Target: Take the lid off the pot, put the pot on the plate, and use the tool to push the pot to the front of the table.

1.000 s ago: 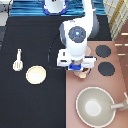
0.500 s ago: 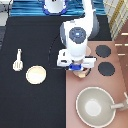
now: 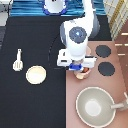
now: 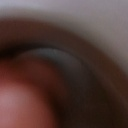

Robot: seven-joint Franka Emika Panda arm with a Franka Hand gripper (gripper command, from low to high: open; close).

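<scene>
Little has moved since a second ago: the gripper [image 3: 80, 69] remains low over the pot [image 3: 83, 75] on the pinkish-brown stove counter [image 3: 75, 107], with only the pot's rim showing beneath the hand. Whether its jaws are released or clenched cannot be told. The plate [image 3: 35, 74] lies on the black table [image 3: 30, 30] at nine o'clock from the pot, the tool [image 3: 18, 60] at its ten o'clock. The grey pan [image 3: 93, 105] sits at the pot's five o'clock, two burners [image 3: 103, 51] at its two o'clock. The wrist view is a blur.
</scene>
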